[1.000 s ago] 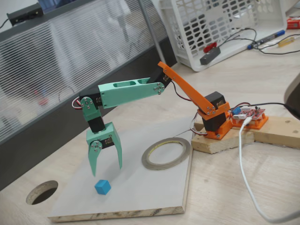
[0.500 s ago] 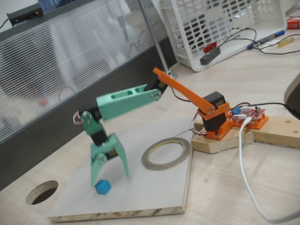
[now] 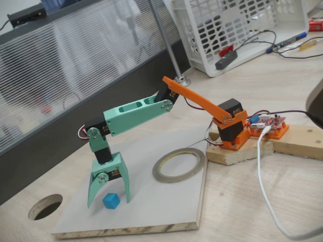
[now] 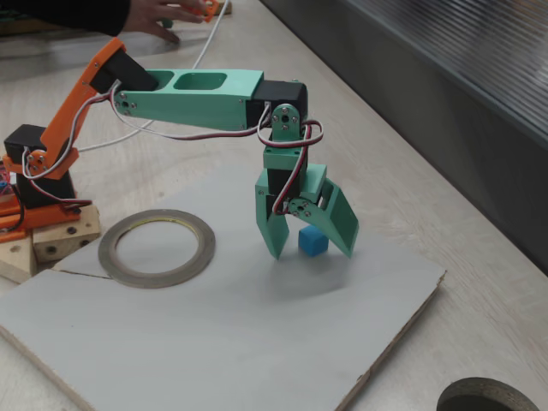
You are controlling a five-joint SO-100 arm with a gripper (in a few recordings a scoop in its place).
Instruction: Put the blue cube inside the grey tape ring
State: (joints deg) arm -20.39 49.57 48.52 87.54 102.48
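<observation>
The blue cube point(image 3: 111, 200) point(image 4: 312, 241) rests on the white board point(image 3: 161, 201) point(image 4: 214, 342), near its front-left corner in a fixed view. My green gripper point(image 3: 108, 203) point(image 4: 313, 253) points down and stands open over it, one finger on each side of the cube and the tips close to the board. A gap shows between each finger and the cube. The grey tape ring point(image 3: 176, 179) point(image 4: 156, 279) lies flat on the same board, between the cube and the arm's orange base, with nothing inside it.
A round cut-out hole point(image 3: 44, 206) point(image 4: 484, 398) is in the tabletop beyond the board's corner. The arm's base sits on a wooden block point(image 3: 237, 151) point(image 4: 43, 244). A white cable point(image 3: 262, 171) and a white basket point(image 3: 237, 25) lie behind. A dark panel runs along the table's side.
The gripper has come down from above the cube, and its open fingers now straddle it. The cube and the ring stay where they were.
</observation>
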